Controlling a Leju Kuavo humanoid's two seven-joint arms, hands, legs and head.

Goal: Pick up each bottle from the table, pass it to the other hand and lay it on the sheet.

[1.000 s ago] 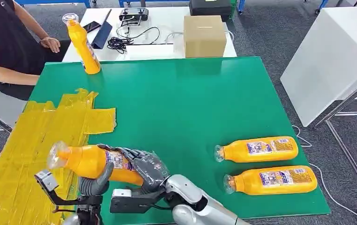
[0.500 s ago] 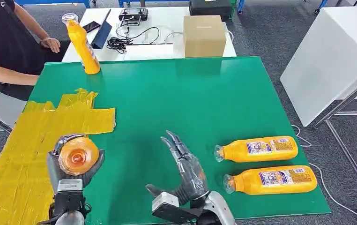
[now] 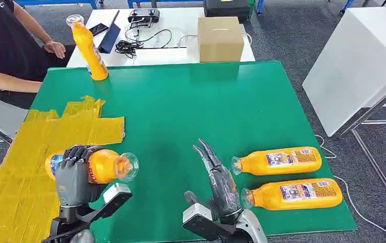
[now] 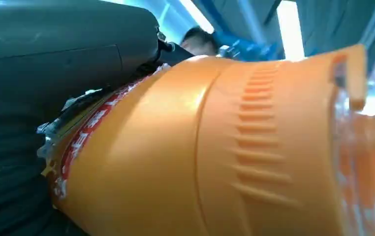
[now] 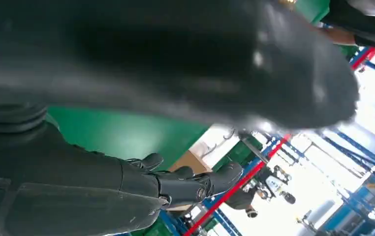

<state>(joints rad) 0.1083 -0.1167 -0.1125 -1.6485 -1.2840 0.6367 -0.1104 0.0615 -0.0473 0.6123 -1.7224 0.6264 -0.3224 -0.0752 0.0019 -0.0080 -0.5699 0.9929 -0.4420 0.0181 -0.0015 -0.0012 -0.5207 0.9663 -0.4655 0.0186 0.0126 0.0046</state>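
The yellow sheet [image 3: 39, 147] covers the left end of the green table [image 3: 206, 101], and the left hand [image 3: 74, 174] holds an orange bottle [image 3: 102, 166] on its side at the sheet's near right edge, fingers wrapped round the body and the clear cap end pointing right over the green. Holding it level this way looks like preparation for laying it down flat on the sheet. In the left wrist view the bottle [image 4: 215, 147] is pressed tight against the dark palm. Farther back, another orange bottle [image 3: 88, 46] stands upright at the table's far left corner. The right hand [image 3: 219, 185] stands with fingers straight, apart and holding nothing, just beside the cap ends of two more bottles [image 3: 277, 161] [image 3: 295, 194] lying side by side near the right edge, probably next in turn. All bottles are capped; the liquid level cannot be made out.
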